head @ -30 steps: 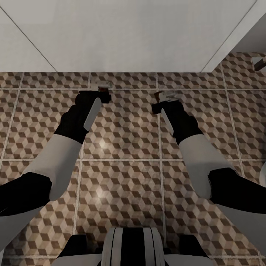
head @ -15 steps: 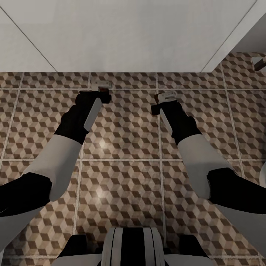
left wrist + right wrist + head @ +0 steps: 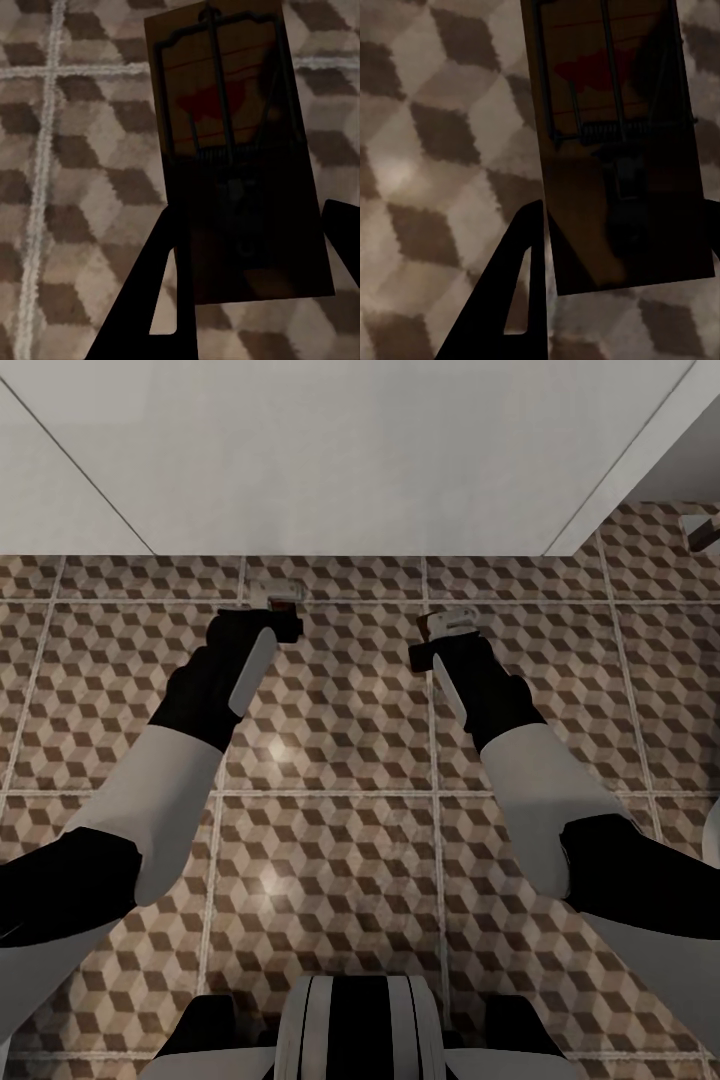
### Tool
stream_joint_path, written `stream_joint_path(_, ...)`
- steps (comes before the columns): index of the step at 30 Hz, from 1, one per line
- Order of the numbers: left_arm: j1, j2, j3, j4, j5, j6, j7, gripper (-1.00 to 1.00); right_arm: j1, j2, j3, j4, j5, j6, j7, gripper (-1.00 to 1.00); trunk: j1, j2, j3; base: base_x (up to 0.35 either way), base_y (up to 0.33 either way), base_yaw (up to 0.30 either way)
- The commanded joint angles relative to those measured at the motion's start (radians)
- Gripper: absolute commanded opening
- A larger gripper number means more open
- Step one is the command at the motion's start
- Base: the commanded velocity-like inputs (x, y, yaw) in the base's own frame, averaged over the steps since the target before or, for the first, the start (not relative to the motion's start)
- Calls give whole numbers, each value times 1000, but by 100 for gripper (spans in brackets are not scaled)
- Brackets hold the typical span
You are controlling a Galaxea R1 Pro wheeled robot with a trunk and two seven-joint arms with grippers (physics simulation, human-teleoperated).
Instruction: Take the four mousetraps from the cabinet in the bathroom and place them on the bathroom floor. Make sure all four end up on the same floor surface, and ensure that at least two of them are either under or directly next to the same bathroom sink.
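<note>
Two mousetraps in play here, one per gripper: the left trap [image 3: 232, 150] is pinched between the left gripper [image 3: 275, 610] fingers, and the right trap [image 3: 619, 142] is pinched the same way by the right gripper [image 3: 445, 632]. Both hang over the floor [image 3: 330, 760], side by side and a bit apart, just short of the white unit [image 3: 350, 450] along the far side. My guess is they're held low and close to that unit so the drop lands next to it, assuming it's the sink vanity; the basin itself isn't something I can make out. The head view barely gives you anything of the traps, just little pale and reddish bits poking past the grippers. The wrist views do the real work: tan board, dark wire bar and spring, red mark, with a dark finger on each long edge. How far above the tiles they are, I can't tell.
</note>
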Motion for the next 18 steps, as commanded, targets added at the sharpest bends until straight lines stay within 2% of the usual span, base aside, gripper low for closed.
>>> stream_joint_path(1,0,-1,-2,1,10,3,9,-100,0,0,2,-1,5,6,-2,-100,0,0,-1,0,0,0)
stream_joint_path(13,1,-12,-4,78,10,1,8,-100,0,0,2,-2,5,6,-2,-100,0,0,-1,0,0,0)
stream_joint_path(18,1,-15,-2,151,9,1,8,-100,0,1,4,-2,3,6,-2,-100,0,0,-1,0,0,0)
